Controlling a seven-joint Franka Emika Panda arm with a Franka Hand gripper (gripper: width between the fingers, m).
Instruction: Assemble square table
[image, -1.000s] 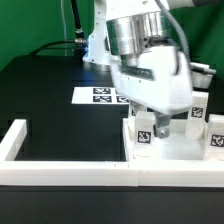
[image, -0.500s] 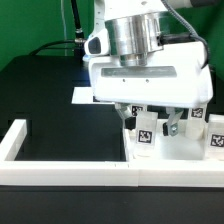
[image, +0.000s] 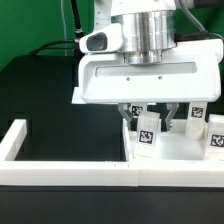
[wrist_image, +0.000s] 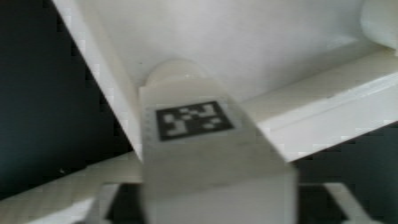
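Note:
My gripper (image: 152, 120) hangs at the exterior view's right, its wide white hand facing the camera. It is partly open, closing around a white leg block (image: 147, 131) with a black-white tag, upright over the near left part of the white square tabletop (image: 178, 152). In the wrist view the leg block (wrist_image: 199, 130) runs out from between my fingers (wrist_image: 128, 196), with the tabletop's white surface and raised rim (wrist_image: 267, 45) behind it. I cannot tell whether the block touches the tabletop. Two more tagged leg blocks (image: 197, 114) (image: 215, 141) stand at the right.
The long white U-shaped border wall (image: 70, 173) runs along the front, with its side arm at the left (image: 14, 138). The marker board (image: 77, 97) lies behind on the black table, mostly hidden by my hand. A green backdrop and cables are at the back.
My hand has turned about its vertical axis, so its broad face now faces the camera. The leg block has stayed between the fingers at about the same spot.

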